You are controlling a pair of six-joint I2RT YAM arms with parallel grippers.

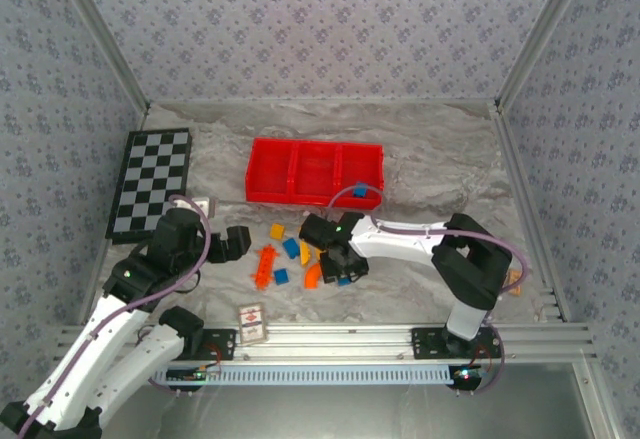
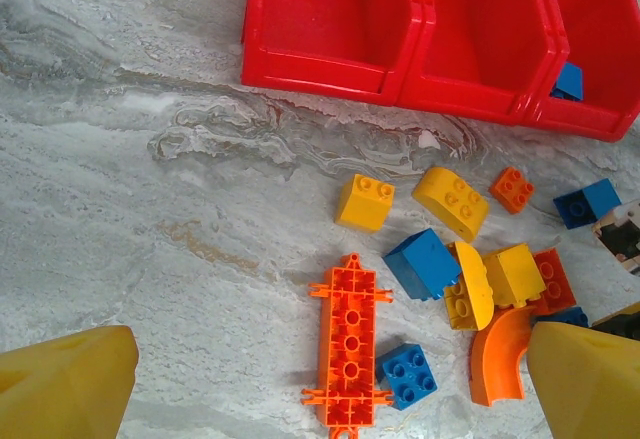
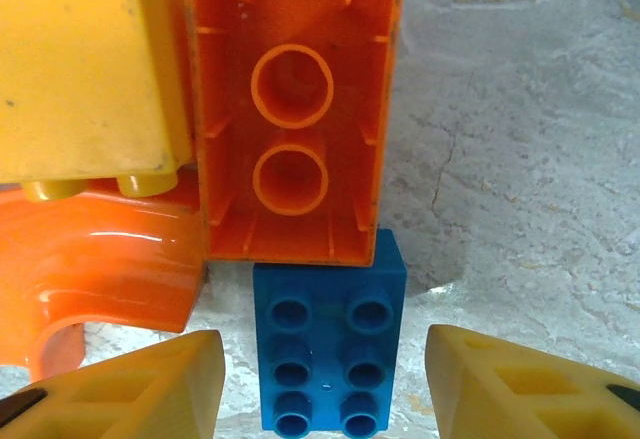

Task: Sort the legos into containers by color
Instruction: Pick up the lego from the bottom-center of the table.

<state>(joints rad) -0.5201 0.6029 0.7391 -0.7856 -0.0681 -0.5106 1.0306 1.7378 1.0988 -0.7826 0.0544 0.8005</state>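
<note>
White card (image 1: 252,321), red mark perhaps a logo, lies near legos (image 1: 290,249)

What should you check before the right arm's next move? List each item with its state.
1. Right fingers straddle blue brick: ok.
2. Grip closed on it: not ok, gaps either side.
3. Blue brick free of neighbours: not ok, upturned orange brick abuts it.
4. Blue's compartment known: ok, another blue brick lies in red tray's right end.
5. Left fingers open: ok.
</note>
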